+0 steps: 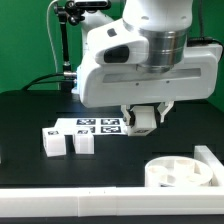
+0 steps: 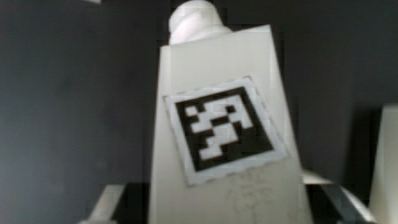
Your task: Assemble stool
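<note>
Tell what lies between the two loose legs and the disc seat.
Nothing: in the exterior view, bare black table separates the blocky white plastic legs from the round white seat.

The held leg (image 2: 222, 60) looks like smooth white plastic, matt rather than shiny; its marker (image 2: 222, 127) is flat black-and-white print. The seat (image 1: 180, 172) and the two loose legs (image 1: 52, 141) (image 1: 84, 142) look the same white plastic. The tabletop (image 1: 30, 115) is dull matt black. The arm's shell (image 1: 120, 65) is glossy white plastic.

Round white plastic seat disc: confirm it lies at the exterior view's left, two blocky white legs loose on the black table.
No: the exterior view shows the round white plastic seat disc at its right. The blocky white legs are loose on the black table.
</note>
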